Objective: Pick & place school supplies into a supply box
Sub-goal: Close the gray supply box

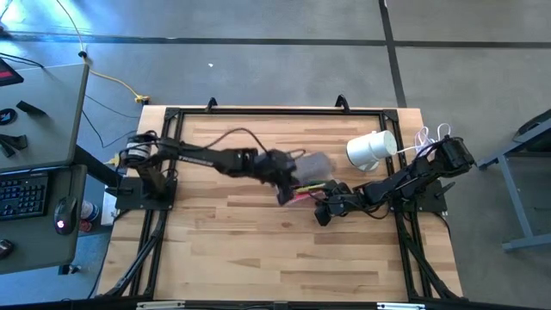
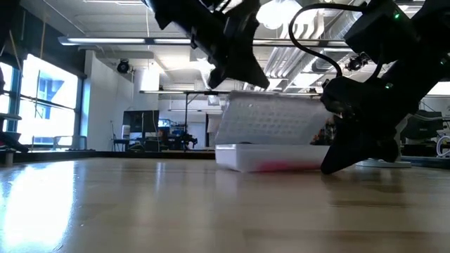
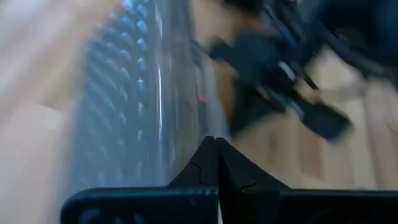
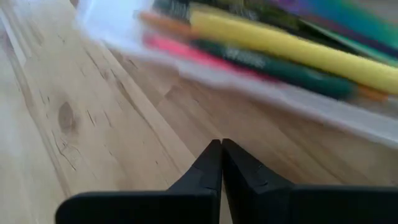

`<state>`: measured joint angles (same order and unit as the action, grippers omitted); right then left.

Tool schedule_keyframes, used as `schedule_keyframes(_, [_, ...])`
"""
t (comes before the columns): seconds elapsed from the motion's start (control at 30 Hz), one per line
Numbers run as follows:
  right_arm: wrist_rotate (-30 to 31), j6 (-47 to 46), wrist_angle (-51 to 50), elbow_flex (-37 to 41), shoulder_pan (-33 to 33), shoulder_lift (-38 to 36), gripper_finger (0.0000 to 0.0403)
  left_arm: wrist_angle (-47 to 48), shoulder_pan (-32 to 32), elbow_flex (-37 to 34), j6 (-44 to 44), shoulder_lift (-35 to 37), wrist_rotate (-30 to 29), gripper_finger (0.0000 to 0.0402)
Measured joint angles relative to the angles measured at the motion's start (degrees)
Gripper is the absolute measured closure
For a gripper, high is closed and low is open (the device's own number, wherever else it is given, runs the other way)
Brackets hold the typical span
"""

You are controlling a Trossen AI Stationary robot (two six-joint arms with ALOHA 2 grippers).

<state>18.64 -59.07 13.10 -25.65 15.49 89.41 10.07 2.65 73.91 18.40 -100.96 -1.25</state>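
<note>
The supply box (image 1: 312,179) is a clear case in the middle of the table. Its textured greyish lid (image 2: 271,119) stands open and upright. Yellow, green, pink and orange pencils (image 4: 273,46) lie inside it; the scissors do not show. My left gripper (image 3: 216,144) is shut and hangs over the lid's top edge, at the box's left end (image 1: 284,185). My right gripper (image 4: 221,146) is shut and low over the bare wood, just on the near side of the box (image 1: 325,211). In the low view it reaches down beside the box's end (image 2: 336,163). My left gripper points its shut fingers down at the lid's free edge (image 3: 163,93). Blur hides the meeting place, so I cannot tell whether it touches the lid. My right gripper is apart from the box; whether its tips touch the table cannot be told.
A white cylindrical object (image 1: 372,148) lies on the table behind the right arm, with a white cable bundle (image 1: 429,138) at the far right corner. Bare wood stretches across the table's near half (image 1: 258,250). A desk with a keyboard (image 1: 21,194) stands off the left edge.
</note>
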Motion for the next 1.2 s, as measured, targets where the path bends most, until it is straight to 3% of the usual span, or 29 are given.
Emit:
schedule_keyframes(0.17, [0.0,2.3,0.0,0.0,0.0,0.0,0.0403,-2.8,-5.3,0.0,1.4,0.2,0.2,0.0388])
schedule_keyframes(0.33, [-1.2,3.7,1.1,0.1,0.4,0.0,0.0403,-2.3,-9.2,-0.1,1.2,0.6,-7.1,0.0378])
schedule_keyframes(0.43, [-5.0,3.7,3.7,0.1,2.1,0.2,0.0402,-1.1,-9.2,0.0,1.0,1.3,-11.6,0.0383])
schedule_keyframes(0.57, [-9.2,6.0,7.6,0.1,6.0,0.2,0.0403,2.5,-7.8,0.0,2.7,1.4,-13.0,0.0389])
schedule_keyframes(0.83, [10.3,23.2,16.6,0.1,12.2,-1.0,0.0403,9.1,-7.2,0.1,11.5,-1.3,-20.3,0.0381])
schedule_keyframes(1.07, [36.3,29.4,13.6,0.1,10.1,-5.1,0.0403,9.2,-7.3,-0.1,13.6,-3.9,-17.0,0.0380])
schedule_keyframes(1.2, [37.3,28.0,9.5,0.0,6.4,-7.4,0.0403,9.4,-7.3,0.0,13.6,-5.3,-15.9,0.0375])
